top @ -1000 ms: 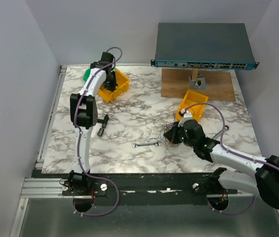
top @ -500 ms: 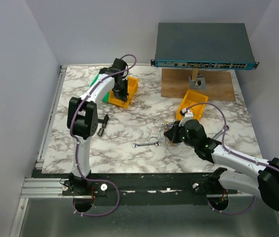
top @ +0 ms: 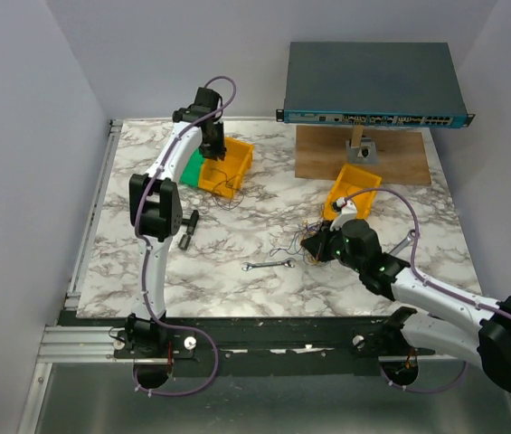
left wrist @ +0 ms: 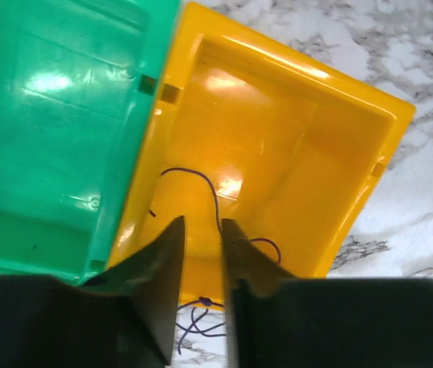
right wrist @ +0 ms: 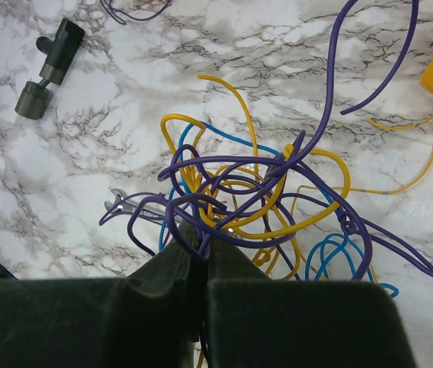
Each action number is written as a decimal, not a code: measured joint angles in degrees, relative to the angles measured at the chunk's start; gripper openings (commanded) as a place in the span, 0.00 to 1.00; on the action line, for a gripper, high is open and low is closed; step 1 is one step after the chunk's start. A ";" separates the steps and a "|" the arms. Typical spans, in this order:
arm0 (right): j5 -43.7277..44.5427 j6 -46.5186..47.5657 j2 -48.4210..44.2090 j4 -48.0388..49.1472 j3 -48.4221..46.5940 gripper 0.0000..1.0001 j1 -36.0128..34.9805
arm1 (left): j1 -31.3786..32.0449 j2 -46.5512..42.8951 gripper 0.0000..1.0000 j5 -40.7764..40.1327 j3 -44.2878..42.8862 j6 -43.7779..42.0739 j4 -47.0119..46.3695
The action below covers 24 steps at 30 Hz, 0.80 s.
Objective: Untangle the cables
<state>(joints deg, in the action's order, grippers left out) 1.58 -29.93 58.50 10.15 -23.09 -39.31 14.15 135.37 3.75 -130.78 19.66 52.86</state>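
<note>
Pulling gently was judged best for the cables point(right wrist: 262, 207), tangled right of centre and pinched at a purple strand by the right gripper point(right wrist: 201, 239), once the slightly parted left gripper point(left wrist: 202, 226) was raised clear of the wire point(left wrist: 214, 195) in the far-left yellow bin point(left wrist: 369, 107).

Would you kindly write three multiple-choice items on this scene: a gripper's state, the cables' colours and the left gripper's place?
1. The right gripper is: A. wide open; B. shut on the tangled cables; C. gripping a bin's rim.
2. The tangled cables are: A. red, green, white; B. all black; C. purple, yellow, blue.
3. The left gripper hovers over: A. the yellow bin; B. the tangled cables; C. the right gripper.
Answers: B, its jaws meet with strands pinched between them; C, the right wrist view shows those colours; A, the left wrist view looks into that bin.
</note>
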 measured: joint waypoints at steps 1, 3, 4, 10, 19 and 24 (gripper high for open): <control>0.00 0.00 -0.02 -0.02 0.00 0.01 0.00 | -0.28 0.00 0.50 0.09 0.00 0.20 0.09; 0.00 0.00 -0.02 -0.04 0.00 0.01 0.00 | -1.09 -1.18 0.57 0.63 2.45 0.22 -1.38; 0.00 0.00 -0.02 -0.02 0.00 0.01 0.00 | -1.33 -2.82 0.59 1.18 5.68 0.11 -2.49; 0.00 0.00 0.74 0.00 0.00 0.01 0.00 | 0.02 -16.09 0.73 2.38 24.79 -0.13 -7.26; -0.02 0.00 1.25 0.00 0.00 0.01 0.00 | 2.99 -39.76 0.99 1.81 51.98 2.34 -22.40; -0.02 0.00 1.25 0.00 0.00 0.01 0.00 | 4.57 -43.41 0.99 -2.73 66.18 6.71 -31.32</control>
<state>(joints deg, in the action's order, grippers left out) 1.56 -29.93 59.75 10.15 -23.09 -39.31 18.72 91.96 1.02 -64.60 26.37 21.54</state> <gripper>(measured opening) 0.062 0.982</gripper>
